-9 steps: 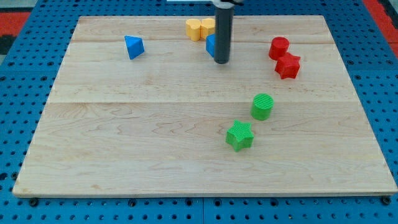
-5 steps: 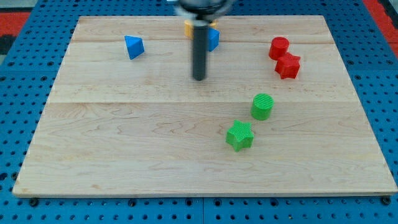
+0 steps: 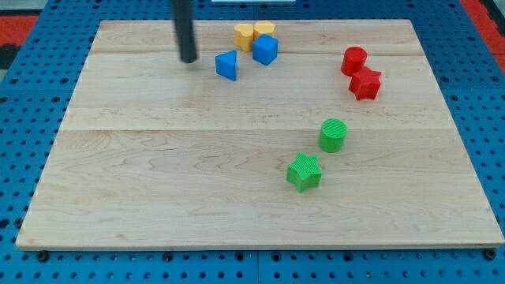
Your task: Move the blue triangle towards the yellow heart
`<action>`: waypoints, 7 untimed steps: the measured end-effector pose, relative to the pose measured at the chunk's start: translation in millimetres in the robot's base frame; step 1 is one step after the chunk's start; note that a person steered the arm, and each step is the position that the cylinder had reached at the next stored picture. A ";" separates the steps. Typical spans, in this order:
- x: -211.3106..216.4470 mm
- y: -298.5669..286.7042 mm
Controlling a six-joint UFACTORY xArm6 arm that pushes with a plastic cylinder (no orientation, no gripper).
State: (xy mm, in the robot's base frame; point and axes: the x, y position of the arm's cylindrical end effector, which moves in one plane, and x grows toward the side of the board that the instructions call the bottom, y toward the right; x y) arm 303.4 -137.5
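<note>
The blue triangle [image 3: 227, 65] lies near the view's top, just below and left of a cluster of three blocks. In that cluster, a yellow block [image 3: 245, 36] sits beside what looks like the yellow heart [image 3: 264, 30], with a blue cube [image 3: 266, 50] in front of it. My tip [image 3: 188, 59] stands on the board a short way to the left of the blue triangle, with a small gap between them. The triangle is close to the yellow blocks but apart from them.
A red cylinder [image 3: 354, 60] and a red star [image 3: 365, 84] touch at the view's right. A green cylinder [image 3: 333, 135] and a green star [image 3: 304, 172] sit below the middle. The wooden board [image 3: 118, 197] lies on a blue pegboard.
My tip has swung from beside the blue cube across to the left. The blue triangle has moved from the view's upper left to the right, close to the yellow blocks.
</note>
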 end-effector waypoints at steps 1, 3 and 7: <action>41.0 22.5; 43.6 107.1; 78.1 96.8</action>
